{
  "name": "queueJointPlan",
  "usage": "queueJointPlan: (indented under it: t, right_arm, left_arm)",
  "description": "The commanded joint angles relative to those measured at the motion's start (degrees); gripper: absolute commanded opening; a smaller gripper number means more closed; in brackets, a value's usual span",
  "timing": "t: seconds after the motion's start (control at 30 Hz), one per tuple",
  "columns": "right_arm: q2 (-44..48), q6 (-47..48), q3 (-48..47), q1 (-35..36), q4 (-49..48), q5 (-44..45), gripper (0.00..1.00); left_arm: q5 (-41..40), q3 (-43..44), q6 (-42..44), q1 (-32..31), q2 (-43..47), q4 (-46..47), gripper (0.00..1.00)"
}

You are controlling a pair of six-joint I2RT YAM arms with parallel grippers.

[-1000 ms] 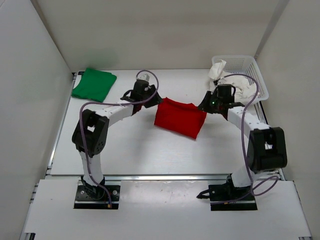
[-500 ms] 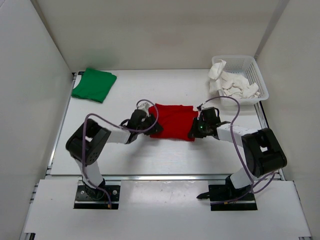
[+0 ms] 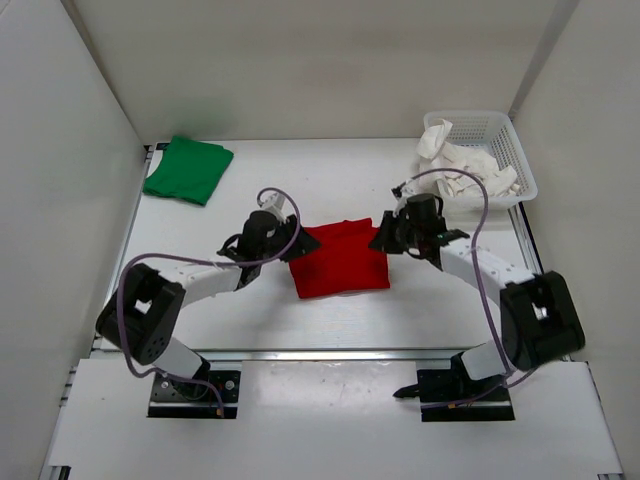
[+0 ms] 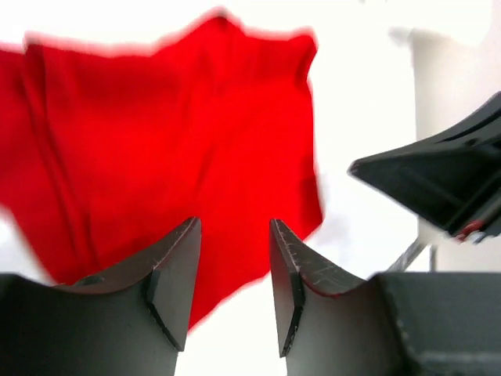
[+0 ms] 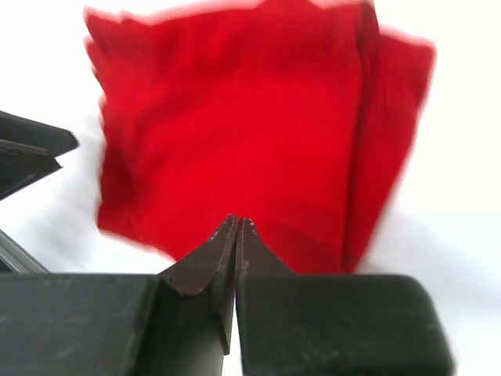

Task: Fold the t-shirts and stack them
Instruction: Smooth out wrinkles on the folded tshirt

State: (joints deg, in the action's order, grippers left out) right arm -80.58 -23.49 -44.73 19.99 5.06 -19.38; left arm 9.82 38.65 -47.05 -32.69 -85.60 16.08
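- Red shirt [image 3: 340, 264] lies folded in a rough square mid-surface [image 3: 400, 322], between the two claws.
- Left claw [image 3: 293, 244] sits at the shirt's left edge; the wrist view shows its fingers [image 4: 174, 274] apart, gap bare, red cloth lying beyond the tips.
- Right claw [image 3: 384, 238] is at the shirt's far right corner, fingers [image 5: 223, 251] pressed flat together, tips pointing over the red cloth.
- Both wrist views are blurred at the cloth's edges.
- Green shirt [image 3: 187, 168] rests folded at the far left corner, well apart from the arms.
- White shirt [image 3: 462, 172] lies crumpled in the basket [image 3: 490, 119] at the far right, one end draped over the basket's left rim.
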Motion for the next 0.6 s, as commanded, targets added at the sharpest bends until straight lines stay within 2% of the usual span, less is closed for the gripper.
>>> queueJointPlan:
  t: [0.0, 0.13, 0.27, 0.37, 0.47, 0.57]
  right_arm:
    - [-9.3, 0.3, -7.6, -1.9, -6.1, -4.3, 0.00]
    - [-17.8, -0.9, -13.3, -3.3, -7.6, -6.6, 0.00]
    - [-24.7, -3.3, -14.6, -7.0, -11.7, -9.4, 0.00]
    - [-27.0, -4.9, -13.7, -8.6, -14.2, -12.2, 0.00]
    - [-26.5, -4.2, -14.3, -8.5, -13.0, -12.2, 0.00]
    - [-25.0, -4.6, -14.6, -7.7, -13.7, -12.9, 0.00]
  left_arm:
    - [3.3, 5.9, -0.8, 4.5, -7.2, 0.7, 0.50]
    - [4.1, 9.1, -0.8, 7.5, -15.7, 0.6, 0.48]
    - [2.3, 8.0, -0.8, 11.5, -18.3, 2.6, 0.49]
    - [4.4, 7.5, -1.3, 14.1, -19.5, 3.1, 0.49]
    - [6.5, 5.5, -2.1, 15.7, -16.4, 5.1, 0.53]
    - [5.8, 2.8, -1.0, 15.5, -9.4, 4.8, 0.62]
